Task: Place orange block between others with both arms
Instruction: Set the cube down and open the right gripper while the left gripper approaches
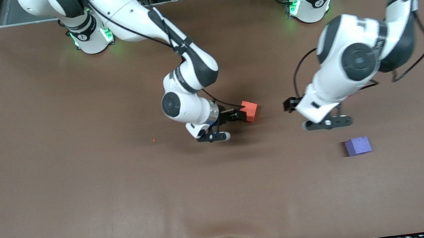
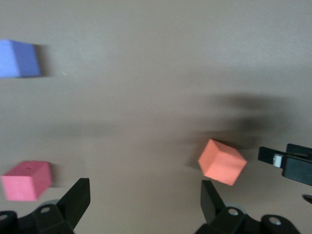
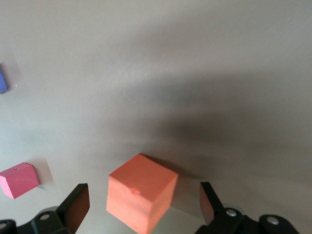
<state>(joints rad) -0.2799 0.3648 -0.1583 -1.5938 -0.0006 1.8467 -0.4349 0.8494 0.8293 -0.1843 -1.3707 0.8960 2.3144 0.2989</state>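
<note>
Orange block (image 1: 250, 110) sits on the brown worktop (image 1: 82, 193), near the middle, slightly toward the edge along which the arm bases stand. In the right wrist view the same block (image 3: 141, 199) lies between the two spread fingers (image 3: 75, 204) with a gap on either side, neither finger touching it.

Right claw (image 1: 224, 122) is low at the block, jaws open and holding nothing. The right arm (image 1: 186, 77) reaches out from its base to mid-worktop.

Left claw (image 1: 328, 122) is over bare worktop toward the left arm's end, jaws open and empty. In the left wrist view its fingers (image 2: 78, 197) stand wide apart, with the orange block (image 2: 222, 162) apart from them and the right claw's fingertip just beside that block.

Purple-blue cube (image 1: 358, 146) rests nearer the front camera than the left claw, toward the left arm's end, well apart from the orange block.

Pinkish-red cube (image 2: 27, 181) rests on the worktop, seen in both wrist views; in the front view it is hidden under the left arm (image 1: 356, 63).
</note>
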